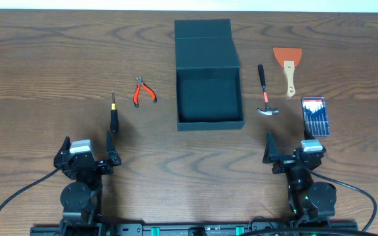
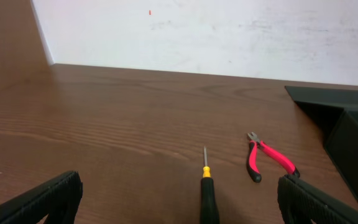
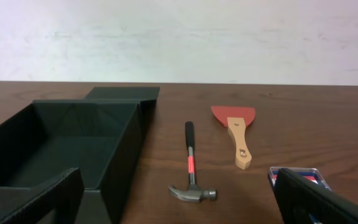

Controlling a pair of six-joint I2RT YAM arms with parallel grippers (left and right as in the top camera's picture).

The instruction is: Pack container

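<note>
The dark teal-grey container (image 1: 209,121) stands open at the table's middle, flap lid (image 1: 203,29) folded back, inside bare; it also shows in the right wrist view (image 3: 120,162) and at the left wrist view's right edge (image 2: 353,149). Left of it lie red-handled pliers (image 1: 143,92) (image 2: 267,158) and a black screwdriver (image 1: 114,117) (image 2: 208,196). Right of it lie a hammer (image 1: 265,88) (image 3: 191,168), a scraper (image 1: 288,69) (image 3: 236,134) and a blue bit case (image 1: 315,116) (image 3: 297,175). My left gripper (image 1: 87,152) (image 2: 179,202) and right gripper (image 1: 294,149) (image 3: 179,199) are open and empty near the front edge.
The wooden table (image 1: 58,65) runs back to a white wall (image 2: 197,31). Cables trail from both grippers at the front edge (image 1: 18,196).
</note>
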